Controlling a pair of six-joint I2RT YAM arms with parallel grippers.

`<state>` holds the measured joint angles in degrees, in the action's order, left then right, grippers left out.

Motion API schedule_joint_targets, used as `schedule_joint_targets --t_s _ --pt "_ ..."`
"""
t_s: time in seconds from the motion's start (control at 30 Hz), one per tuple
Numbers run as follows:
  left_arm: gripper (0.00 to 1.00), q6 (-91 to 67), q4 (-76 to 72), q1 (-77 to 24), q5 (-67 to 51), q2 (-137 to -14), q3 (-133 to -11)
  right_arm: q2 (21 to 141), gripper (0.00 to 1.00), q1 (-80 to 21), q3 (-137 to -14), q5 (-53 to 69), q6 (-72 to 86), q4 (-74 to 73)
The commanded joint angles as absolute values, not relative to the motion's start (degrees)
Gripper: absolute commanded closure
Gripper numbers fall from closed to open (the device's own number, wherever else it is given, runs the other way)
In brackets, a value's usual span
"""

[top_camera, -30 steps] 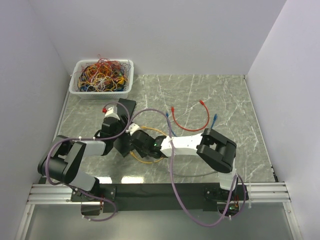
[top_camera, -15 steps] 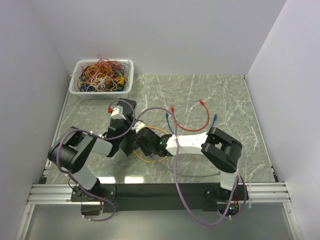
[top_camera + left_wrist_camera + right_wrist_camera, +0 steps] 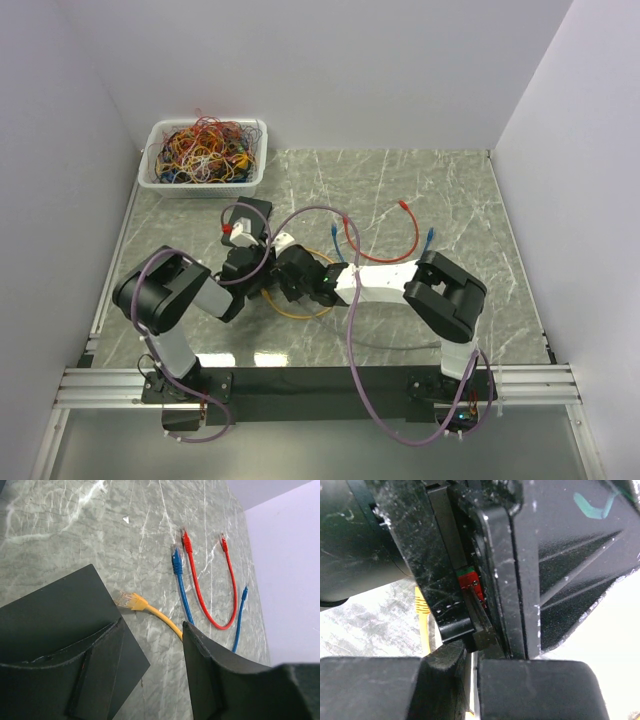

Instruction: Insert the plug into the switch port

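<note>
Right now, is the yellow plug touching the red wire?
Apart. In the left wrist view a blue cable and a clear gap lie between the yellow plug and the red wire.

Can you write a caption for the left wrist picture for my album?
Open left tool hovers over a yellow plug beside the black switch, red cable and blue cable nearby.

A yellow cable (image 3: 162, 620) ends in a clear plug (image 3: 126, 600), lying flat on the grey marbled table (image 3: 75, 530). The plug's tip meets the edge of the flat black switch (image 3: 55, 615) near one corner. Whether it sits inside a port cannot be told.
</note>
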<state>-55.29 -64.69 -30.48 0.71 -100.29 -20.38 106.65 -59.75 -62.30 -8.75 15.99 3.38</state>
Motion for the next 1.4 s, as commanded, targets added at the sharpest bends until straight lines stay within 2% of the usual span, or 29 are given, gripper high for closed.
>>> schedule_joint_targets --t_s 0.0,0.17,0.37,0.5,0.53,0.67,0.73,1.0,1.37 --pt "0.38 -55.5 -41.9 -35.1 -9.1 -103.3 -14.9 105.2 1.0 -54.9 -65.9 -15.3 15.1 22.9" --pt "0.32 -55.4 -38.2 -35.4 -8.6 -99.5 -16.5 106.4 1.0 -54.9 -61.1 -15.0 17.0 25.0" --pt "0.26 -56.6 -35.5 -35.9 -7.8 -94.6 -16.8 108.4 0.99 -55.1 -61.5 -15.2 17.8 25.1" --pt "0.15 -56.0 -26.5 -35.9 -3.6 -88.1 -19.0 108.5 0.98 -55.1 -60.8 -15.4 17.8 25.4" --pt "0.13 -55.7 -23.1 -35.9 -2.9 -85.5 -20.3 108.6 0.97 -55.0 -60.6 -15.3 17.8 25.3" --pt "0.04 -54.8 -14.2 -35.8 -0.2 -80.6 -24.4 108.9 0.81 -55.5 -60.0 -14.9 17.8 25.0" --pt "0.03 -54.0 -10.4 -35.4 2.7 -79.6 -27.1 109.2 0.8 -55.6 -59.9 -14.7 17.8 24.9" --pt "0.02 -49.5 -3.3 -27.9 1.8 -79.5 -34.0 111.0 0.79 -57.3 -60.1 -14.7 18.4 23.9" --pt "0.03 -43.5 1.2 -17.7 0.6 -87.0 -42.4 112.2 0.81 -58.0 -60.0 -14.7 19.8 22.2"
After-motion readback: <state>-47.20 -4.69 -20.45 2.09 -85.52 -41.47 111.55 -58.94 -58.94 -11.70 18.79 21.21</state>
